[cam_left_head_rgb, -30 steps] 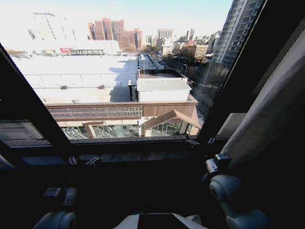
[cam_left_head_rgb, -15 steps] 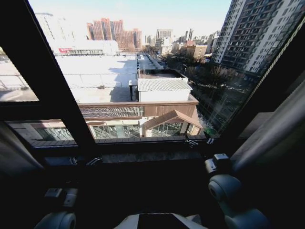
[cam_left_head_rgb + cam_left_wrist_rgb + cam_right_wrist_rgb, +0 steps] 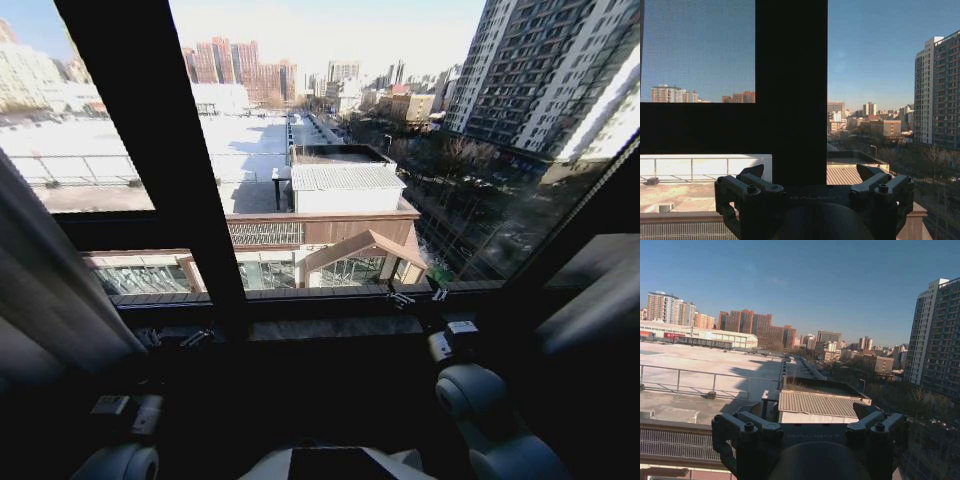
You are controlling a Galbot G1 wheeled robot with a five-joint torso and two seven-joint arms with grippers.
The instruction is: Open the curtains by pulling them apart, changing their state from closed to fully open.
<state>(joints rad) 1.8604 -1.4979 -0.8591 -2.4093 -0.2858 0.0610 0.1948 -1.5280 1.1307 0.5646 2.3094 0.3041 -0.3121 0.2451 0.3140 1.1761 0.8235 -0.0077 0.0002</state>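
The curtains hang at both sides of the window. The left panel (image 3: 50,290) is a cream pleated fabric at the left edge, and the right panel (image 3: 600,300) is in shadow at the right edge. Glass lies bare between them. My left gripper (image 3: 120,405) (image 3: 810,172) sits low on the left, open and holding nothing, facing the black frame post. Low on the right, my right gripper (image 3: 452,340) (image 3: 812,409) is also open and holds nothing, facing the glass. Neither gripper touches fabric.
A thick black window frame post (image 3: 160,150) (image 3: 790,90) slants up left of centre, with a crossbar to its left. A dark sill (image 3: 320,328) with small fittings runs below the glass. Rooftops and tower blocks lie outside.
The whole head view has swung left: the frame post slid from the left edge toward the middle, the left curtain panel came into view, and less of the right panel shows. Both arms stay low.
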